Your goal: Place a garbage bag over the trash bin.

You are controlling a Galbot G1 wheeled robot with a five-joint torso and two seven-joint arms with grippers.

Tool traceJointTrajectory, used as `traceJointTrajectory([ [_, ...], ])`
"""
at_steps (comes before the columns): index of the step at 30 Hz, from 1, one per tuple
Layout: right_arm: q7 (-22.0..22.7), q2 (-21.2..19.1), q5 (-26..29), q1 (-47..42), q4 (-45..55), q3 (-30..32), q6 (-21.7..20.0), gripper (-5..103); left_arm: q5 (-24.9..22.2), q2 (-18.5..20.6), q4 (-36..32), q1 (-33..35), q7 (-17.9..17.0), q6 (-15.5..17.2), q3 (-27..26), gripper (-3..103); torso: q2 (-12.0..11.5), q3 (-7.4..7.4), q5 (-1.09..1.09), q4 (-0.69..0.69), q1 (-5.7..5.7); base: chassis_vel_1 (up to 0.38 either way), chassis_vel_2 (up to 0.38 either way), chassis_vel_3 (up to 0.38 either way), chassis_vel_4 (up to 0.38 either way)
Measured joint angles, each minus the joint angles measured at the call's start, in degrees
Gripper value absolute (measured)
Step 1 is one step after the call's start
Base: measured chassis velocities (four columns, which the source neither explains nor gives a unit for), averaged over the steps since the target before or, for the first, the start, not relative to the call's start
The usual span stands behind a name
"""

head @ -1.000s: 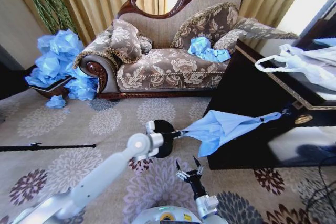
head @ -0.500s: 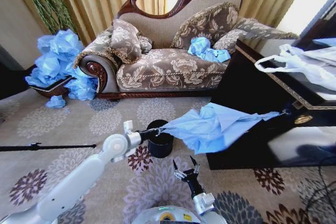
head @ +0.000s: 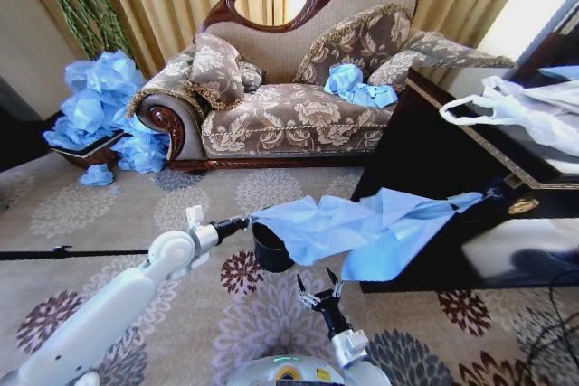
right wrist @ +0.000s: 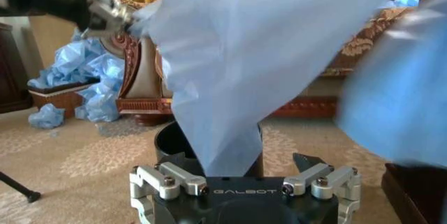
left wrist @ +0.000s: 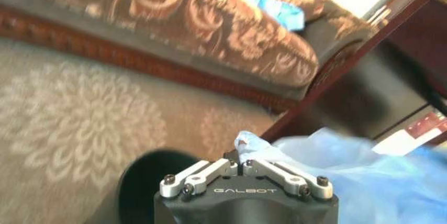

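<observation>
The light-blue garbage bag [head: 362, 228] hangs stretched in the air between my left gripper [head: 244, 221] and the dark table's edge, where its far end is caught. My left gripper [left wrist: 241, 157] is shut on the bag's near edge [left wrist: 349, 182]. The small black trash bin [head: 267, 255] stands on the carpet just under that held edge, partly hidden by the bag. My right gripper [head: 318, 287] is open, low and in front of the bin. In the right wrist view the bag [right wrist: 244, 77] droops down in front of the bin [right wrist: 167, 140], reaching my open right gripper [right wrist: 241, 164].
A dark table [head: 425, 160] with a white loop-handled bag [head: 516, 110] stands at the right. Behind is a patterned sofa [head: 289, 115] with a blue bag [head: 353, 86] on it. A heap of blue bags [head: 104, 110] lies far left. A black rod [head: 81, 252] lies on the carpet.
My left gripper has drawn back to the left with the bag's edge, pulling the bag wider and flatter above the bin. The right gripper has hardly moved.
</observation>
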Motion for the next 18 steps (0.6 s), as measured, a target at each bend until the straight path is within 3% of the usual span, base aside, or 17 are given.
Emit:
traceJointTrajectory([
  [11, -1.3, -1.0, -1.3, -4.1, 3.1, 0.8, 1.9, 100, -2.4, -0.9, -2.5, -6.4, -0.8, -0.2, 3.2, 0, 0.0, 0.00, 0.01, -0.01, 0.00, 0.000, 0.000, 0.000, 0.000],
  [18, -0.8, -4.1, 3.4, -6.3, 9.0, 2.3, 1.1, 100, -2.4, -0.2, -4.2, -5.2, 0.2, -0.2, 3.1, 0, 0.0, 0.00, 0.00, 0.00, 0.00, 0.000, 0.000, 0.000, 0.000],
])
